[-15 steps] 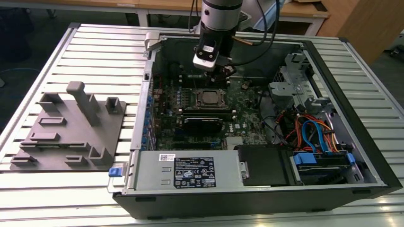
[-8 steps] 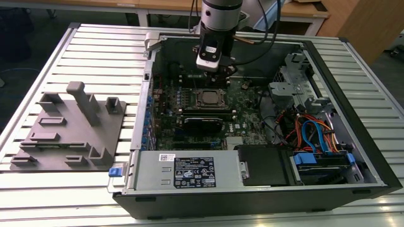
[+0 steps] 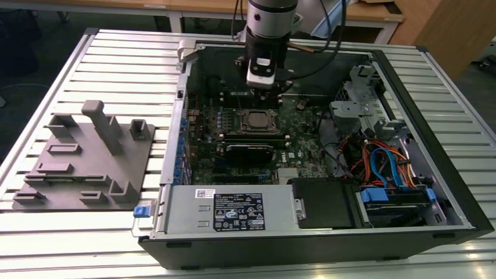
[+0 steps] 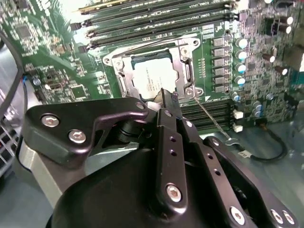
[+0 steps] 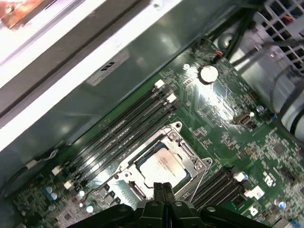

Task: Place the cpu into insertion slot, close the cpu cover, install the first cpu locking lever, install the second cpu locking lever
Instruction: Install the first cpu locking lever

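The cpu (image 4: pixel 151 78) (image 5: pixel 161 167) lies flat in the insertion slot (image 3: pixel 256 120) on the green board, its silvery top showing. The cpu cover (image 4: pixel 178 59) (image 5: pixel 191 164) is folded down around it as a metal frame. A thin wire locking lever (image 4: pixel 209 117) sticks out from the socket's corner, away from the frame. My gripper (image 4: pixel 168 97) (image 5: pixel 161 189) (image 3: pixel 262 87) hovers just above the socket's edge, fingers pressed together and holding nothing.
Long black memory slots (image 4: pixel 156 23) (image 5: pixel 118 128) run beside the socket. The open case (image 3: pixel 434 145) holds a power supply (image 3: pixel 232 212), a black drive bay (image 3: pixel 326 203) and blue and orange cables (image 3: pixel 387 165). A grey fixture plate (image 3: pixel 85 168) lies outside the case on the slatted table.
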### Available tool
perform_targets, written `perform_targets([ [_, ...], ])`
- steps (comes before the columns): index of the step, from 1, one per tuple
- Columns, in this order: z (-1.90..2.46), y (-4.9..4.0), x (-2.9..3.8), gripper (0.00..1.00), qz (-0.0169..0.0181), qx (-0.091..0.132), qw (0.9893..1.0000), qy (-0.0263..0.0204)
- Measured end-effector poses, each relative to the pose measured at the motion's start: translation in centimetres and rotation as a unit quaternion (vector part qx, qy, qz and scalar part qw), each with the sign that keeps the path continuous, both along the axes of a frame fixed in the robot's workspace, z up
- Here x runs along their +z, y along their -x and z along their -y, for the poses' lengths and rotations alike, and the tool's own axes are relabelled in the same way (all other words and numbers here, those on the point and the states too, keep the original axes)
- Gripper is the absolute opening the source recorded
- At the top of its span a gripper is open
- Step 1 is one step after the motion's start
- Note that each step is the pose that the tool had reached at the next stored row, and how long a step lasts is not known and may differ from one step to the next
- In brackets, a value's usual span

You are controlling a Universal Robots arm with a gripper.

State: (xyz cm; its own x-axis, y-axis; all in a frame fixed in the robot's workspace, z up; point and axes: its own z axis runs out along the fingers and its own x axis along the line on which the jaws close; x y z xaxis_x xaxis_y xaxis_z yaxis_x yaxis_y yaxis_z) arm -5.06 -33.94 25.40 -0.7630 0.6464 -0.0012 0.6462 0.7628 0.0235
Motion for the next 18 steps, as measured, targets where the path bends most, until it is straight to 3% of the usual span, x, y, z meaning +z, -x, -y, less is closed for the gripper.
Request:
perform_targets([
  [7, 0.01, 0.0, 0.0, 0.1, 0.0026, 0.049, 0.9988, 0.0001],
  [10, 0.02, 0.16, -0.01, 0.1, 0.005, 0.053, 0.9986, 0.0001],
  [18, 0.02, 0.33, -0.01, 0.1, 0.0059, 0.054, 0.9985, 0.0002],
])
